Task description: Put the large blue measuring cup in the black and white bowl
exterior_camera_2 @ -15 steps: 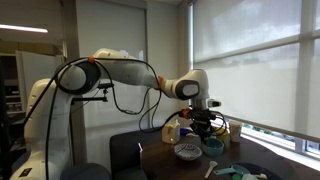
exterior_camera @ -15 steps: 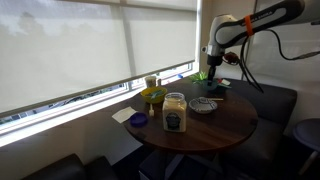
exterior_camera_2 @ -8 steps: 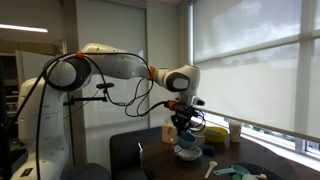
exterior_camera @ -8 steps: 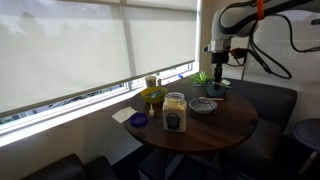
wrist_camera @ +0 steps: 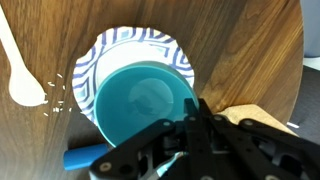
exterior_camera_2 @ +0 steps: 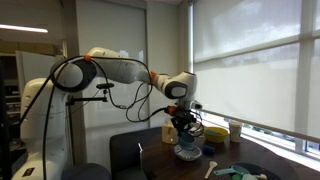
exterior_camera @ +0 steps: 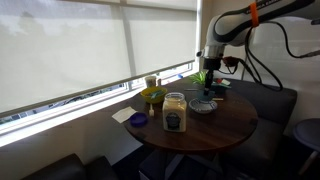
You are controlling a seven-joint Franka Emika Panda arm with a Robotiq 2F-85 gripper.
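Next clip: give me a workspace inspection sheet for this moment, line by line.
Surface: round wooden table, dark wood top.
Job's things: large blue measuring cup partly overlaps the black and white bowl in the wrist view; whether it rests in the bowl cannot be told.
Clutter: labelled glass jar, yellow-green bowl, white spoon, small blue item.
Grippers: pincer closed on the cup's rim near its handle.
Cables: dark cables loop along the arm, above the table.
Surroundings: window with lowered roller blinds; dark bench seat.
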